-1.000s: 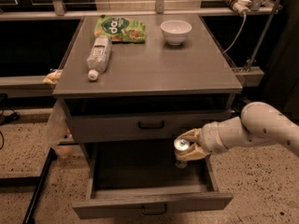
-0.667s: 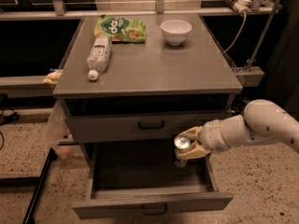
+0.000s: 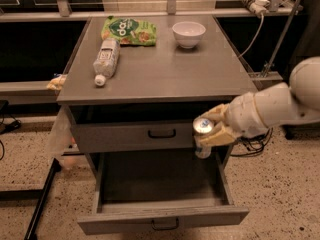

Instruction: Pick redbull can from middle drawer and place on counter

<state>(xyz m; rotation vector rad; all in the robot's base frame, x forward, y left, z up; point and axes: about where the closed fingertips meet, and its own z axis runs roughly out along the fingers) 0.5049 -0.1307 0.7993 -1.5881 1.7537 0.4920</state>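
The redbull can (image 3: 202,134) is a slim silver can with a shiny lid, held upright in my gripper (image 3: 216,125). The gripper is shut on it, with one finger above and one below the can's top. The can hangs above the right side of the open middle drawer (image 3: 162,218), in front of the closed grey drawer front (image 3: 145,133) just above it. The drawer's dark inside shows no other objects. The counter (image 3: 160,69) is the flat grey top of the cabinet, above and left of the can. My white arm (image 3: 280,106) comes in from the right.
On the counter lie a clear plastic bottle (image 3: 105,59) on its side at left, a green snack bag (image 3: 129,30) at the back, and a white bowl (image 3: 188,33) at back right. A cable and pole (image 3: 270,44) stand at the right of the cabinet.
The gripper with the can has risen a little, from over the open drawer toward the level of the upper drawer front.
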